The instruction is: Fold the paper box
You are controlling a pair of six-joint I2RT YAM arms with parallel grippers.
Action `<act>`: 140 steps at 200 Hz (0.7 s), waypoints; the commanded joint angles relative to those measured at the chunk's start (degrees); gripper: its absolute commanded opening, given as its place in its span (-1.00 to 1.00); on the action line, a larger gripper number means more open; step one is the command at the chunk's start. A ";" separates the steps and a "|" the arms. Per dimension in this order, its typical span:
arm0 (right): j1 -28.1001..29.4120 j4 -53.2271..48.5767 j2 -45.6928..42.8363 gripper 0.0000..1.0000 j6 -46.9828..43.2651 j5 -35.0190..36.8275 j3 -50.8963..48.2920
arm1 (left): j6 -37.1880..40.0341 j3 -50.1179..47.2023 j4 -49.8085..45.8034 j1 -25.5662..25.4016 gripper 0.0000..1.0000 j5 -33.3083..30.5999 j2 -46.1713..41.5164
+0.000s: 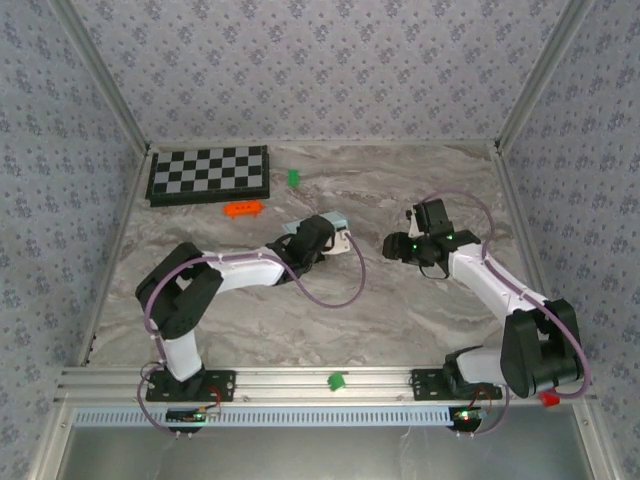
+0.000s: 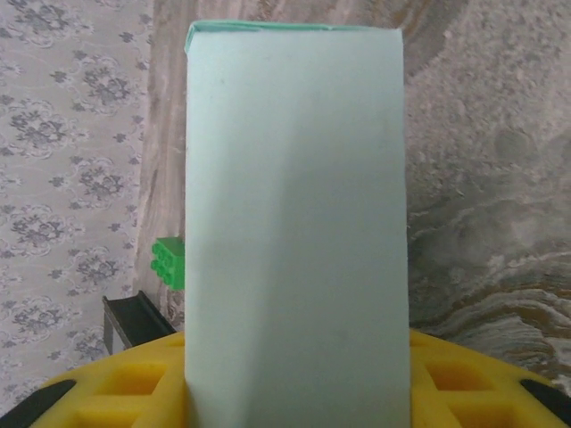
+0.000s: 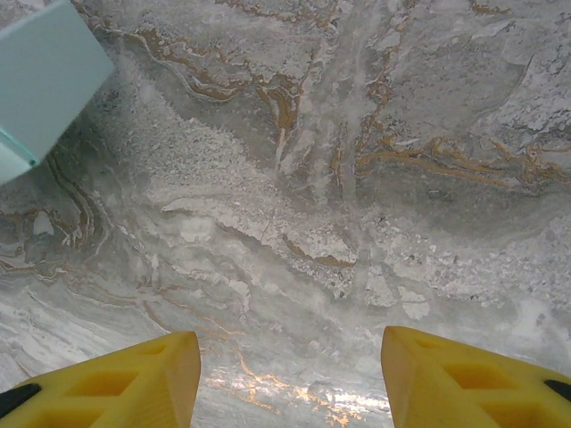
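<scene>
The paper box (image 2: 294, 232) is a pale light-blue rectangular box standing lengthwise between my left gripper's yellow fingers (image 2: 134, 388), which are shut on its sides. From above, the box (image 1: 336, 224) pokes out past the left gripper (image 1: 322, 238) near the table's middle. My right gripper (image 1: 398, 245) hovers to the right of the box, apart from it. Its yellow fingers (image 3: 116, 383) stand wide apart over bare marble, with nothing between them. A corner of the box (image 3: 40, 85) shows at the upper left of the right wrist view.
A black-and-white checkerboard (image 1: 208, 174) lies at the back left. An orange piece (image 1: 243, 209) lies just in front of it and a small green block (image 1: 293, 177) to its right, also seen as the green block (image 2: 169, 262) behind the box. Another green block (image 1: 337, 380) sits on the front rail.
</scene>
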 commanded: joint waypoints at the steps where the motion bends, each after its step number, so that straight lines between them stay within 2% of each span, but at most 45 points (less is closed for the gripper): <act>1: -0.43 0.11 0.27 0.15 0.82 0.71 -0.60 | -0.87 -0.21 3.19 -0.93 -0.25 -2.38 1.17; 78: -0.73 0.45 0.56 0.15 0.84 0.44 -0.98 | -3.83 -1.09 4.87 -3.32 -0.10 -6.10 4.06; 126: -0.83 0.85 0.96 0.15 0.86 0.09 -0.91 | -4.57 -1.27 4.37 -3.86 0.17 -6.11 4.14; 140: -0.91 0.86 1.12 0.15 0.85 0.09 -0.98 | -4.81 -1.43 4.37 -3.86 0.34 -6.10 3.86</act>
